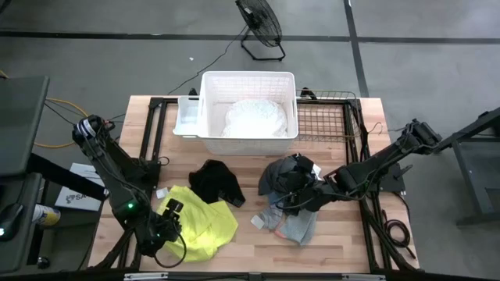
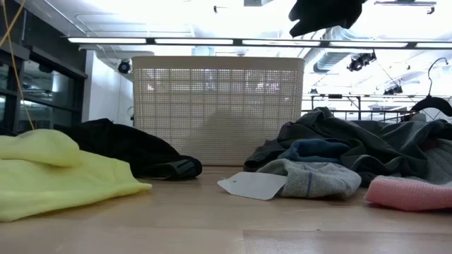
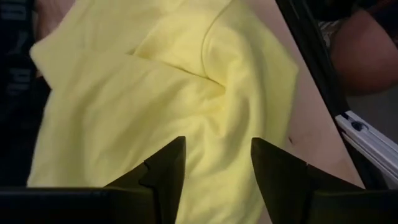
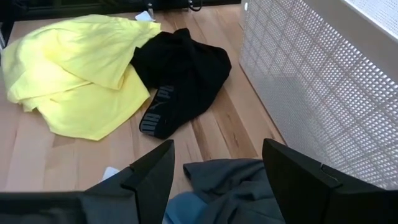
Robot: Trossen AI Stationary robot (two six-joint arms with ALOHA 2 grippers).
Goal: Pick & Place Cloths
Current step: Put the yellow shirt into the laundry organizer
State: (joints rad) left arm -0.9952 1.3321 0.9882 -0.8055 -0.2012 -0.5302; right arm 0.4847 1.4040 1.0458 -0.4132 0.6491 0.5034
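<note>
A bright yellow cloth (image 1: pixel 205 222) lies spread on the table's near left. A black cloth (image 1: pixel 215 181) lies bunched just beyond it. A dark grey cloth (image 1: pixel 275 176) and a blue-grey one (image 1: pixel 297 226) lie heaped at the near right, with a pink piece (image 2: pixel 409 192) beside them. A white cloth (image 1: pixel 254 117) lies inside the white slatted basket (image 1: pixel 248 78). My left gripper (image 3: pixel 217 168) is open just over the yellow cloth (image 3: pixel 155 93). My right gripper (image 4: pixel 217 168) is open above the dark grey cloth (image 4: pixel 236 180), clear of the heap in the low view (image 2: pixel 325 15).
The basket stands at the table's far middle, with a wire rack (image 1: pixel 328 117) to its right. A white tag (image 2: pixel 253 185) lies on the wood in front of the grey heap. Bare wood shows along the near edge between the two cloth heaps. A fan (image 1: pixel 262 27) stands on the floor beyond.
</note>
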